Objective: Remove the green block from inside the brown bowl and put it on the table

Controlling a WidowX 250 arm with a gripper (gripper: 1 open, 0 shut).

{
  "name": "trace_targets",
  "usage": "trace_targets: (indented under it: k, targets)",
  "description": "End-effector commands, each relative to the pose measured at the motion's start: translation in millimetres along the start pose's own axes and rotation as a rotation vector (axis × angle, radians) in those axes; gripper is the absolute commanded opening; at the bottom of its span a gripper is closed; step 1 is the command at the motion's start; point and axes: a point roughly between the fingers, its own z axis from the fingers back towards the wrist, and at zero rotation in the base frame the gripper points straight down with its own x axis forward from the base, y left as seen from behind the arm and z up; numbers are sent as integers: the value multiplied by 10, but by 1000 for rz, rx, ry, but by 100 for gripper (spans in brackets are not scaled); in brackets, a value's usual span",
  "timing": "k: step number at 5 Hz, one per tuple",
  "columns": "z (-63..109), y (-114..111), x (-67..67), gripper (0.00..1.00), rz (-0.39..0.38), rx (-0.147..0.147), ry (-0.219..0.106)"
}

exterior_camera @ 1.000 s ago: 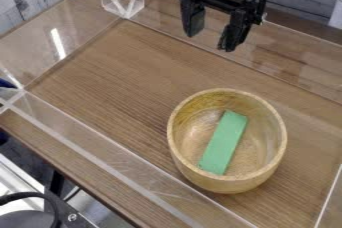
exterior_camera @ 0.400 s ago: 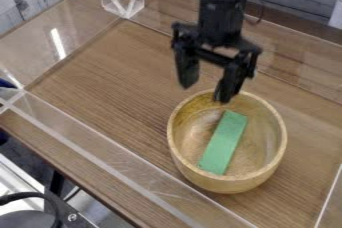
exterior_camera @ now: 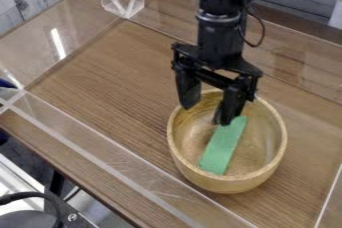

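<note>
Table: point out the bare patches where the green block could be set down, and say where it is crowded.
The table is bare wood across its whole left and centre, from the brown bowl out to the clear acrylic walls. A narrower strip lies behind the bowl. Crowded: the near right corner, where the bowl holds the green block under the open gripper.

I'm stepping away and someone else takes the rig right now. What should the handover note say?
Gripper: open, empty, pointing down over the far rim of the brown bowl.
Green block: lying flat inside the bowl, its far end just below the fingertips.
Table: nothing placed on it yet.
Done: nothing beyond the approach.
Left: lower onto the block, close, lift it out, set it on the table.
</note>
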Motion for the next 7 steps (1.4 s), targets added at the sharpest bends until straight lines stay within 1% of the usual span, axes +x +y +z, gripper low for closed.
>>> trace_targets:
  k: [1,2,3,4,5,7]
  targets:
    - [49,-93,42,100,-27,-16,-34]
    - [20,-195,24,100,-7,7,-41]
    - [-24,-314,-2,100,24,36,-48]
    - [-134,-257,45,100,45,28,-34]
    - [-249,-178,62,100,62,18,-20]
    - [-165,-193,39,100,117,-17,47]
